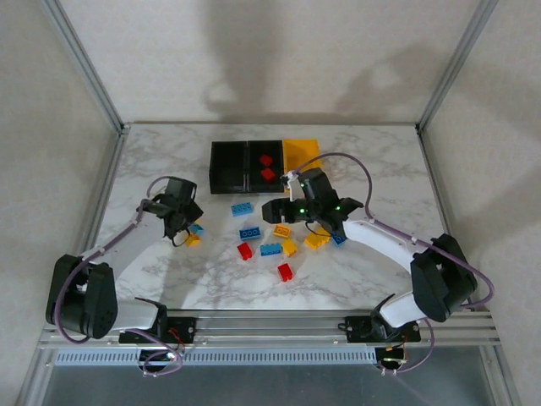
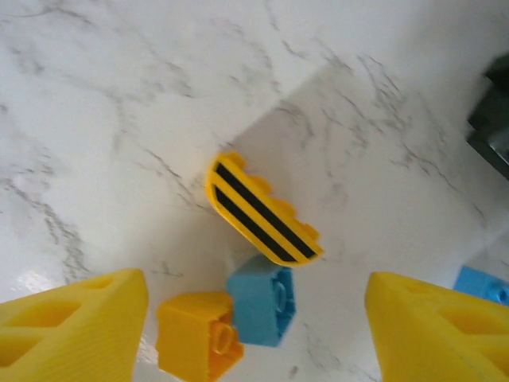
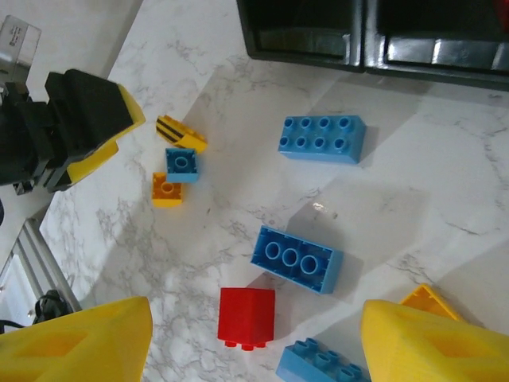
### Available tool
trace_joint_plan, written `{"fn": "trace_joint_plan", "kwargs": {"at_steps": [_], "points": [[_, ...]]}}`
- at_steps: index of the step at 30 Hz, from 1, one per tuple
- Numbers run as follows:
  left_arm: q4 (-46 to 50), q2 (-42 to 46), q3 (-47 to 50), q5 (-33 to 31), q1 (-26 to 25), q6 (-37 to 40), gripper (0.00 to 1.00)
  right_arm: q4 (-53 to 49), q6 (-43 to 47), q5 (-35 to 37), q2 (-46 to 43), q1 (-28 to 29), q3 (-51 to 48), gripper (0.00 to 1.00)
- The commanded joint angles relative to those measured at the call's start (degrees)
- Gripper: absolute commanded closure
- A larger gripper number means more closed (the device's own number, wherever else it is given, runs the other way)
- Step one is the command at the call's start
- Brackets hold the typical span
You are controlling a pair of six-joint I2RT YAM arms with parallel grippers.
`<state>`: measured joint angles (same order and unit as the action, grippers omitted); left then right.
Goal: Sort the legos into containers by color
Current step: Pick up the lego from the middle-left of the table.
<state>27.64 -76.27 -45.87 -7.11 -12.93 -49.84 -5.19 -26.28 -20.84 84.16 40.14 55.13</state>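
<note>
Legos point(image 1: 271, 249) lie loose mid-table, just near of the containers point(image 1: 228, 169) at the far side. Two red bricks point(image 1: 267, 167) sit in the middle black bin point(image 1: 264, 145) (the yellow bin point(image 1: 300, 152) is rightmost). The left gripper point(image 1: 184, 222), fingers spread and holding nothing, hangs over a striped yellow piece point(image 2: 262, 211), a small blue brick point(image 2: 258, 306) and a yellow brick point(image 2: 195, 334). The right gripper point(image 1: 275, 210), likewise spread and holding nothing, hovers above a long blue brick point(image 3: 297, 259) and a red cube point(image 3: 246, 317).
</note>
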Motion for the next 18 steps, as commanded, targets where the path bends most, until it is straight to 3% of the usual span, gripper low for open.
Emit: {"fn": "trace_joint_plan", "kwargs": {"at_steps": [1, 14, 18], "points": [[-4.05, 1.16, 1.60, 1.28, 1.71, -4.74, 0.25, 1.59, 0.84, -1.00, 1.50, 1.82, 2.51, 0.30], [-8.99, -8.62, -0.35, 4.30, 4.74, -4.40, 0.23, 0.09, 2.02, 0.78, 1.47, 2.12, 3.05, 0.31], [-9.79, -11.59, -1.32, 3.35, 5.37, -3.76, 0.28, -0.56, 2.22, 1.23, 1.81, 2.15, 3.39, 0.31]]}}
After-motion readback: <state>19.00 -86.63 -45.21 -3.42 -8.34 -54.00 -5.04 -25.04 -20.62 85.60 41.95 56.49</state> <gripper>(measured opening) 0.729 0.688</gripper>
